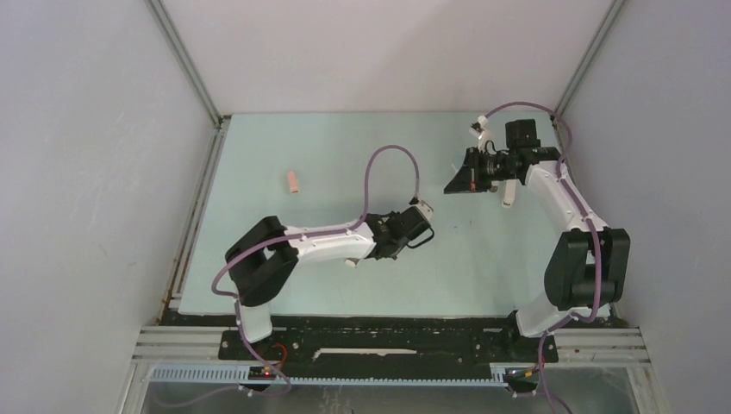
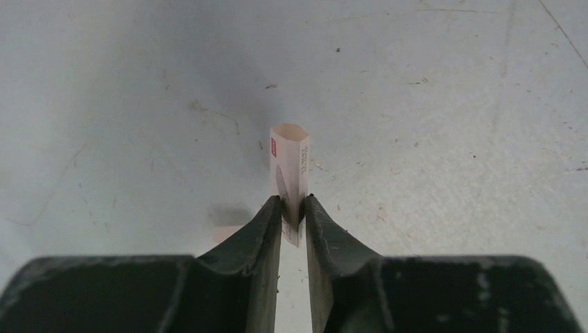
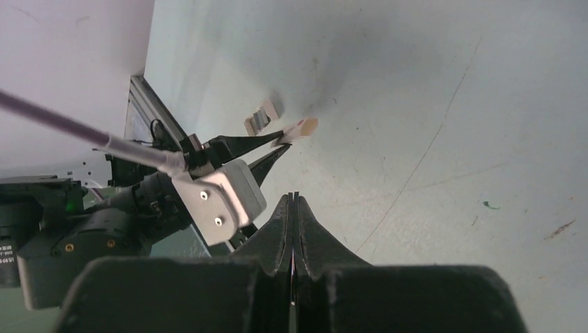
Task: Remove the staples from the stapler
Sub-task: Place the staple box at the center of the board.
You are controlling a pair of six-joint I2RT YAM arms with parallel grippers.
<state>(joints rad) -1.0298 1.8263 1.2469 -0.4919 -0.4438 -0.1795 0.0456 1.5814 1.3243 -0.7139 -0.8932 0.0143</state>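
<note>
My left gripper [image 2: 294, 205] is pinching a small pale paper box. The two black fingers squeeze it near one end, one finger on each side. The rest of the box sticks out past the fingertips. It has a little red mark and some tiny print on one side. I cannot tell if the staples are inside it.

From above, the left gripper [image 1: 421, 216] is near the middle of the pale green table [image 1: 345, 147], and the box is hidden under it.

My right gripper [image 3: 295, 200] has its two fingers pressed flat together with nothing between them. From above, the right gripper [image 1: 454, 185] is toward the back right of the table and points at the left arm. It is well apart from the box.

The right wrist camera also sees the left gripper [image 3: 286, 141] holding the box [image 3: 305, 127]. Just past it, a small pale thing with grey stripes [image 3: 262, 118] lies on the table. It is too small for me to tell what it is.

A small pink stapler [image 1: 294, 181] lies alone on the left side of the table, well apart from both grippers.

In the left wrist camera, a small pale bit [image 2: 225, 233] peeks out from behind the left finger, and I cannot tell what it is.
</note>
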